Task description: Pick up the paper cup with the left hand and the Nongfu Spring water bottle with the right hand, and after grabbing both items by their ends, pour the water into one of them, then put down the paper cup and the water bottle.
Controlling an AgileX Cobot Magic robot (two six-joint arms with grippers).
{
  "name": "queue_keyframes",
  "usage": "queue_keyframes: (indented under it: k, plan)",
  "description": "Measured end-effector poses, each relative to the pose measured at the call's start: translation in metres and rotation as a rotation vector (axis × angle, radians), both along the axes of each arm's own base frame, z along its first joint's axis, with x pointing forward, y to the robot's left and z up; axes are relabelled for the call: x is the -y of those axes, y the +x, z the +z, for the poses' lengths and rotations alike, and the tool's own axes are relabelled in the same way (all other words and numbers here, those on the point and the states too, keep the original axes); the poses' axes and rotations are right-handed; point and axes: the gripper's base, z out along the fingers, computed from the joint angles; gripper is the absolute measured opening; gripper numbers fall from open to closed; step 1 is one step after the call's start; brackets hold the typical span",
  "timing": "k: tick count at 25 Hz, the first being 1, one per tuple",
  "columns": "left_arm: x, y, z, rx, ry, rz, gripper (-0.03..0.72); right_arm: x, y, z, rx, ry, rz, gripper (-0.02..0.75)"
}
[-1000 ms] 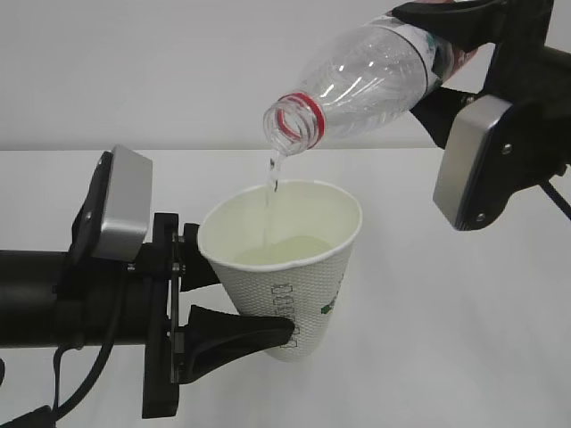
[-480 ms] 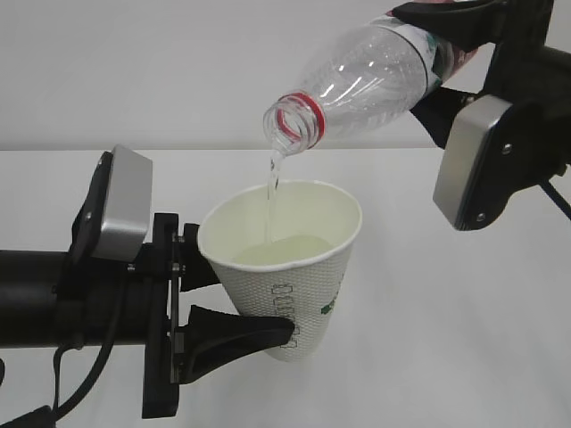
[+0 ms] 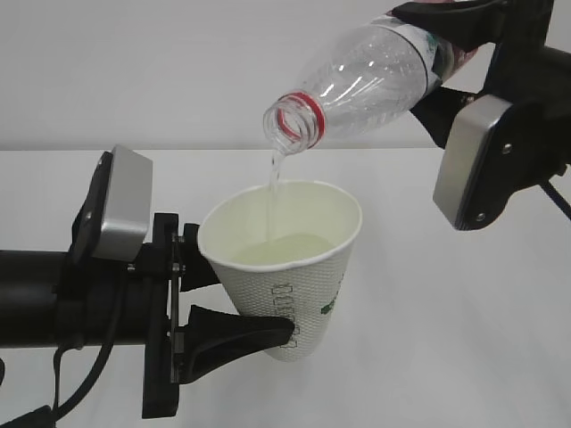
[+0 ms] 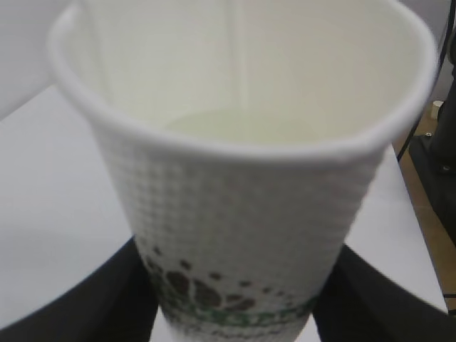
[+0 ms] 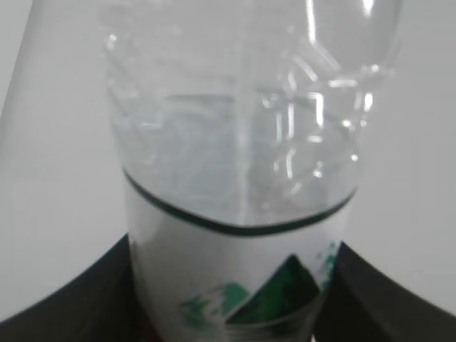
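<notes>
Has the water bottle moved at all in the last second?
No. The Nongfu Spring water bottle keeps the same tilt, its red neck ring at the same spot above the paper cup rim, against the table's back edge.

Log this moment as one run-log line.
phase: pouring | left gripper: holds cup | right gripper: tilts bottle | water: streaming into cup

1. The left arm (image 3: 36, 299) was seen as a thick matte-black cylinder, with a black cable looped beneath it.
2. A silver-grey camera housing (image 3: 116, 205) with rounded corners was mounted above its wrist.
3. A flat black bracket (image 3: 165, 321) with small screws was fitted ahead of it.
4. The left gripper (image 3: 245, 303) was fitted with curved black fingers.
5. The right arm (image 3: 535, 80) was black, with a matching silver housing (image 3: 477, 160) bearing what appeared to be two small screws.
</notes>
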Motion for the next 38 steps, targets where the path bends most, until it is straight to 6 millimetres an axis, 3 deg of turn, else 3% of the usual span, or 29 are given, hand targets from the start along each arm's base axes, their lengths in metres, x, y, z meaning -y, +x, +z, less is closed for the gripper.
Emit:
queue_keyframes:
  k: [38]
  plan:
    - [0.0000, 0.0000, 0.0000, 0.000, 0.000, 0.000, 0.445, 0.0004, 0.0003, 0.0003, 0.008, -0.005, -0.005, 0.450]
